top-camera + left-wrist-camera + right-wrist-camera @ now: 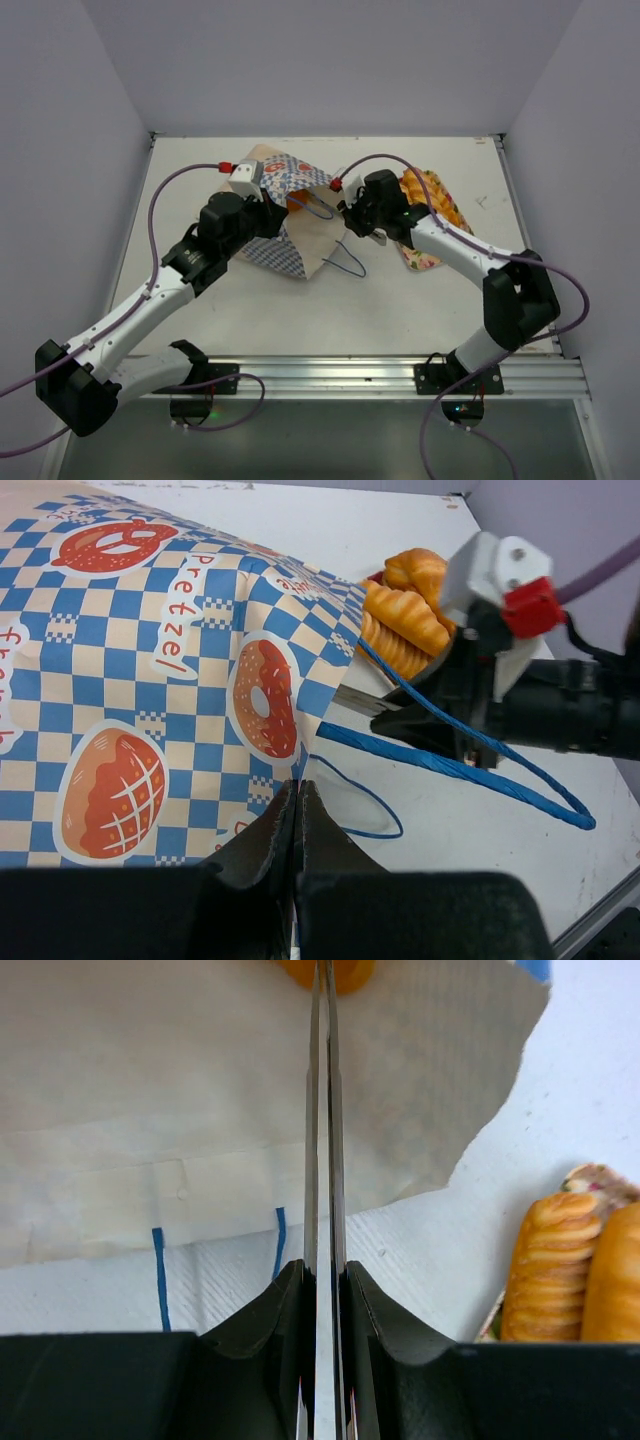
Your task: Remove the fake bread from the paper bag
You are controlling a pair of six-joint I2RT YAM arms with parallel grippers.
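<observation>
The paper bag [285, 235] lies on its side mid-table, its mouth facing right. My left gripper [268, 205] is shut on the bag's checkered edge [270, 695], and its jaws [298, 785] show no gap. My right gripper [347, 213] is shut on thin metal tongs [323, 1110]. The tongs' tips reach into the mouth and meet an orange piece of fake bread [322, 970], mostly cut off by the frame's top edge. A little of that orange also peeks from the bag [296, 203]. More ridged loaves [425, 192] [405, 615] [545, 1260] lie on the tray.
A pink floral tray [418, 255] sits right of the bag, under my right arm. The bag's blue cord handles [350, 265] [470, 770] loop loosely over the table between the grippers. White walls enclose the table on three sides.
</observation>
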